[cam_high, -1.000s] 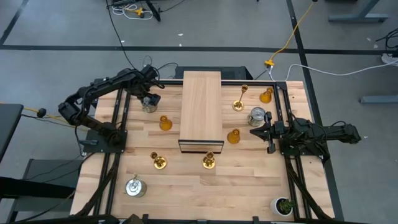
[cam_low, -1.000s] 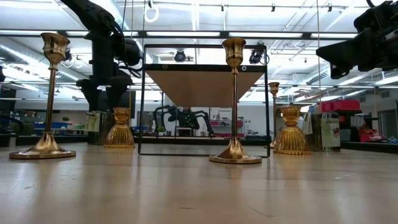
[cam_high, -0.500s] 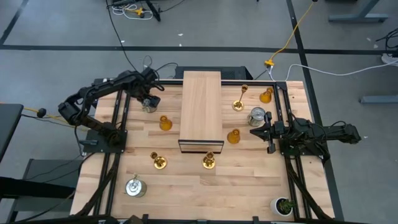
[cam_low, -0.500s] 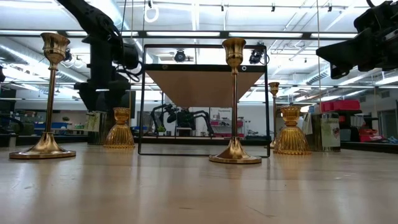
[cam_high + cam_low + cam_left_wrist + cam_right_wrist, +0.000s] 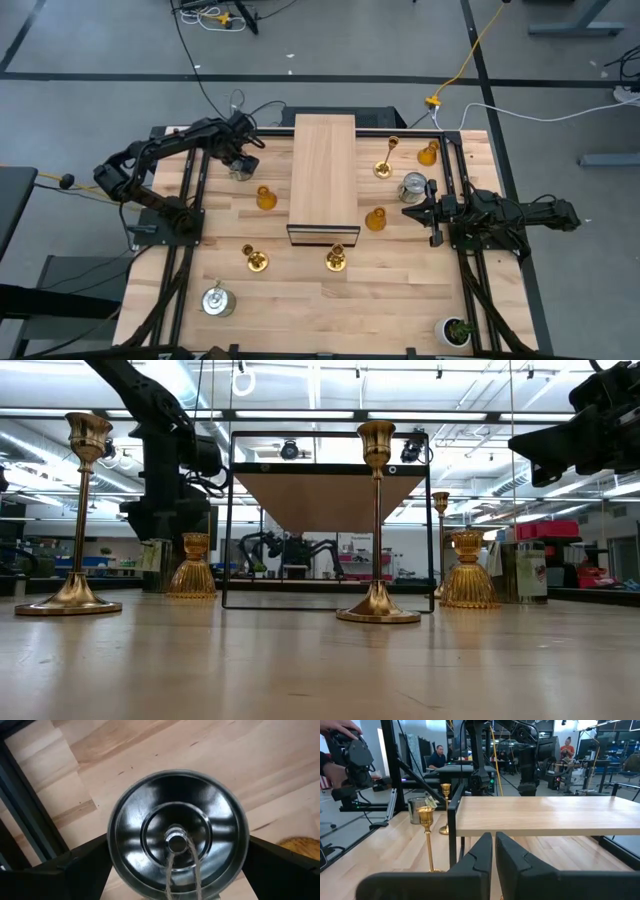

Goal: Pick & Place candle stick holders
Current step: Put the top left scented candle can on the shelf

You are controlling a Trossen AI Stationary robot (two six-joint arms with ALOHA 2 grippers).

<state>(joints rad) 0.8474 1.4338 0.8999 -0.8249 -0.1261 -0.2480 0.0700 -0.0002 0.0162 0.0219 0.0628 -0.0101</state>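
Observation:
My left gripper (image 5: 238, 160) hangs open, pointing down over a silver can (image 5: 150, 810) at the table's far left. Its fingers stand on either side of the can's rim; I see no touch. Two more silver cans (image 5: 414, 185) (image 5: 217, 300) stand apart. Three gold candlesticks (image 5: 255, 260) (image 5: 336, 260) (image 5: 385, 165) and three amber holders (image 5: 265, 197) (image 5: 376, 218) (image 5: 428, 153) rest on their bases around a wooden riser (image 5: 323, 150). At the table's right my right gripper (image 5: 493, 855) waits shut and level.
The wooden riser on its black frame (image 5: 330, 600) stands in the table's middle. A small potted plant (image 5: 457, 330) sits at the near right corner. Black rails (image 5: 190, 190) run along both sides of the table. People are in the room beyond (image 5: 439, 755).
My left gripper has sunk toward the silver can at the far left, still open and pointing down. Nothing on the table has moved.

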